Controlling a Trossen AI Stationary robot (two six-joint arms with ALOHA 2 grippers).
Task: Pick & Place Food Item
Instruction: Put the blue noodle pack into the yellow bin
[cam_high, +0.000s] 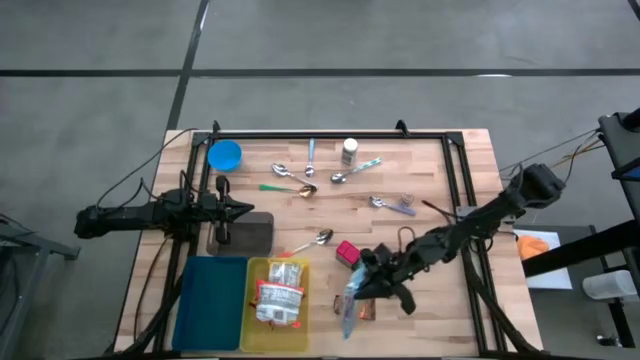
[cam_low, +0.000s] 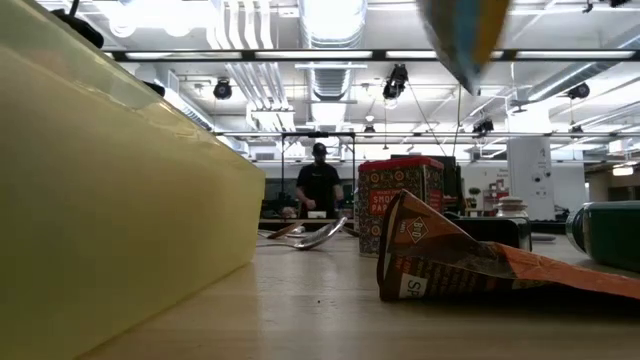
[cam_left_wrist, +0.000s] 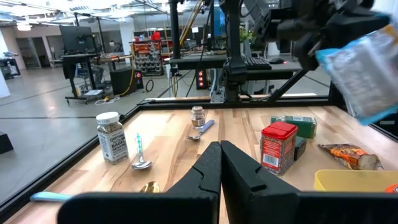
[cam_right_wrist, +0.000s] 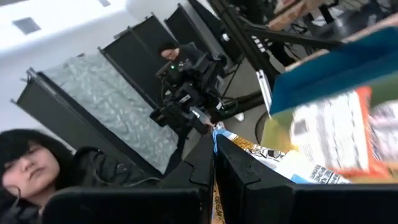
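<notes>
One blue-edged food pouch (cam_high: 348, 305) is held clamped by the right gripper (cam_high: 366, 283) at lower centre (clearance advised), bound for the yellow bin (cam_high: 250, 335).

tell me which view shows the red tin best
The left wrist view: the red tin stands upright on the wood, lid and label side unobstructed. The high view shows only its top beside the right gripper. In the low view it is farther back, partly behind the orange packet. The right wrist view misses it.
</notes>
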